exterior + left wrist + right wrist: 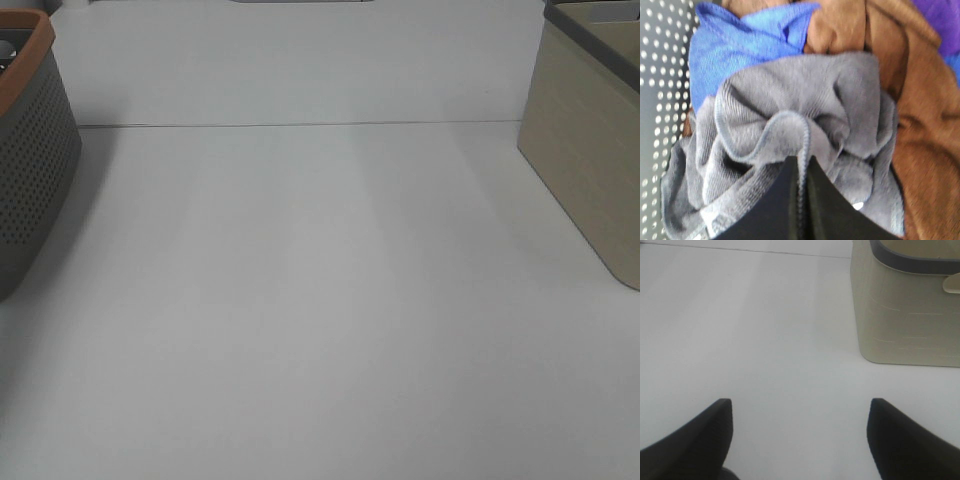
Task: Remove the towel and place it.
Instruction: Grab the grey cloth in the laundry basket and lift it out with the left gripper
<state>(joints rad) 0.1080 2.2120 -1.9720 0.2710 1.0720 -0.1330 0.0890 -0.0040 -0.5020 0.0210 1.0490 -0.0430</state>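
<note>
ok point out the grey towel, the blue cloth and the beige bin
grey towel [840, 95]: left wrist view, bunched upper fold
blue cloth [740, 45]: left wrist view, its middle
beige bin [900, 325]: right wrist view, side wall

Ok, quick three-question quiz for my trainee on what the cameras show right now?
1. True or false: the right gripper is open above the table.
2. The left gripper is shut on: A) the blue cloth, B) the towel, C) the brown cloth.
3. Fill in: in the high view, the beige bin stands at the table's ___ edge.
Key: 1 true; 2 B; 3 right.
</note>
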